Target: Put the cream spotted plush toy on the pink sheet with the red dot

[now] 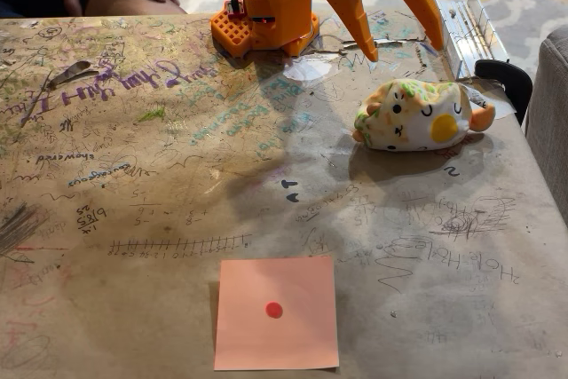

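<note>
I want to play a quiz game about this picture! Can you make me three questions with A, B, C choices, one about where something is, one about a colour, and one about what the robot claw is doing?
1. Where is the cream spotted plush toy in the fixed view?
A. On the pink sheet
B. On the table, at the right, away from the sheet
C. Inside the gripper

2. What colour is the dot on the pink sheet?
A. Blue
B. Green
C. Red

3. What is the gripper doing?
A. Open, holding nothing
B. Squeezing the toy
C. Pressing on the sheet

Answers:
1 B: the toy lies on the scribbled table, far from the sheet near the front edge.
2 C: a small red dot sits at the sheet's centre.
3 A: the two orange fingers stand spread apart above the toy, with nothing between them.
</note>
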